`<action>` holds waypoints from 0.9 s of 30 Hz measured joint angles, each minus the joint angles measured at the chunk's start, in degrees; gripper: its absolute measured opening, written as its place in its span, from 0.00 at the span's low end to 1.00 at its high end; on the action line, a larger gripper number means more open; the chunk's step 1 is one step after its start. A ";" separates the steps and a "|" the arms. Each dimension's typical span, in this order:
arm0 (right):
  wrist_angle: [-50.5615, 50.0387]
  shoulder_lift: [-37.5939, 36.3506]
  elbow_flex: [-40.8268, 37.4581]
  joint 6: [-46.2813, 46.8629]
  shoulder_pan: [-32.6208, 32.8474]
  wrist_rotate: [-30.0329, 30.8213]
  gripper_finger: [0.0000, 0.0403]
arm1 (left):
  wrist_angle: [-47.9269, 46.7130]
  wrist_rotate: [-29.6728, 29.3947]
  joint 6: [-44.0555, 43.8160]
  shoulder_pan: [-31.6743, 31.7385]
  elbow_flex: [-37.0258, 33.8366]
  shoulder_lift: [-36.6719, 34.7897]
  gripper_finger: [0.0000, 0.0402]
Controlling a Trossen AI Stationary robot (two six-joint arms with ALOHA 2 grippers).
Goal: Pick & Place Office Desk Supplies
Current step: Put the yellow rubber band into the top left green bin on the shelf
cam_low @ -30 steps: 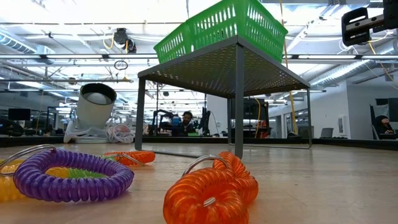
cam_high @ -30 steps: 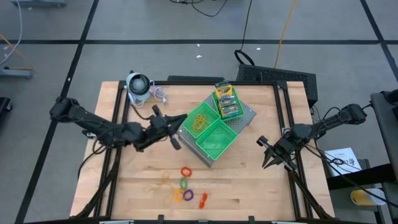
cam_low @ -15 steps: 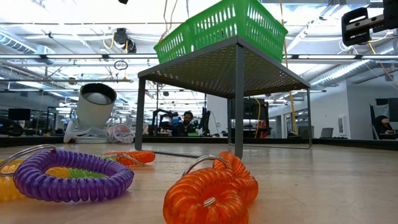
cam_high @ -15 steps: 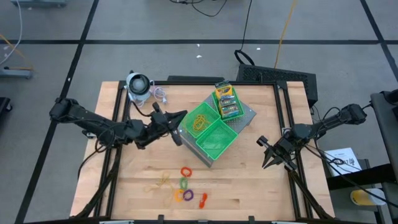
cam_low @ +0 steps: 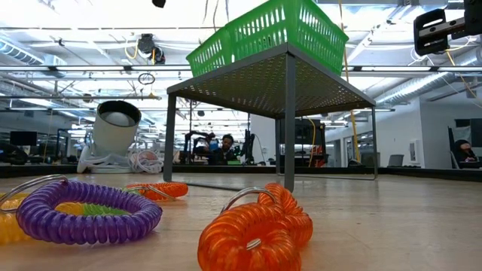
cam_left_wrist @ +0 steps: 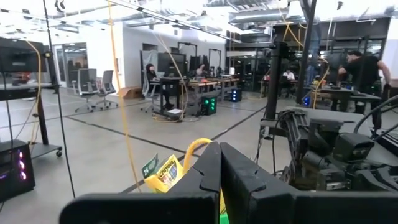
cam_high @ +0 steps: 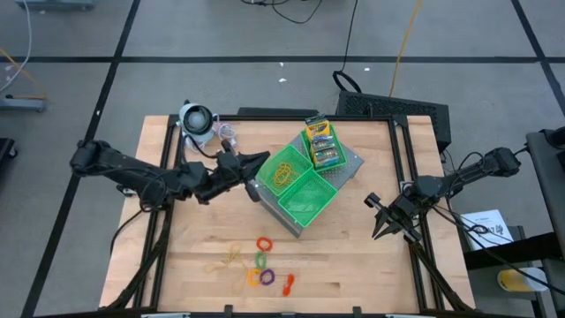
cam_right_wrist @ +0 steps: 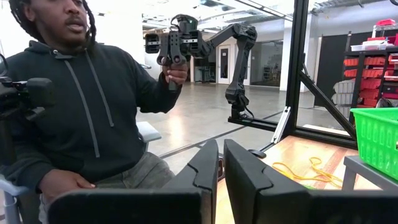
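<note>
While the right arm waits at the bench's right edge, the high view shows the left pincer (cam_high: 251, 170) has crept toward the green trays (cam_high: 305, 201) over the last second, from the bare wood beside them to the edge of the tray holding the heap of rubber bands (cam_high: 283, 171). I judge this a delivery: a load of bands being carried to that tray, with release still to come. The crayon boxes (cam_high: 321, 142) already lie in the rear tray. On the front of the bench, well apart from the trays, more rubber bands (cam_high: 228, 259) and the coloured coil rings (cam_high: 263, 262) still wait, so much of the task remains. The right pincer (cam_high: 381, 223) hangs closed and empty.

From the low view, thin yellow strands dangle into the top of the picture above the trays, where a second ago there were none; the purple ring (cam_low: 86, 212) and orange ring (cam_low: 252, 226) lie untouched in front.

Through the left wrist view, the left pincer's fingers (cam_left_wrist: 205, 177) sit pressed together with a yellow band looping out between them, a crayon box (cam_left_wrist: 163, 174) just beyond.

Seen in the right wrist view, the right pincer's fingers (cam_right_wrist: 202, 171) stand nearly together, holding nothing; loose bands (cam_right_wrist: 301, 171) lie on the bench beyond, and a seated person faces it.
</note>
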 joint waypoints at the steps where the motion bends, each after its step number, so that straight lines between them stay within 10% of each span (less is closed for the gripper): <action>1: 0.00 -0.02 -0.02 0.01 0.00 -0.01 0.05 | 0.06 0.32 -0.03 0.28 0.00 0.29 0.01; 27: 0.01 0.00 -0.01 0.00 0.01 0.00 0.05 | -18.89 5.00 -16.95 2.10 -0.02 4.75 0.02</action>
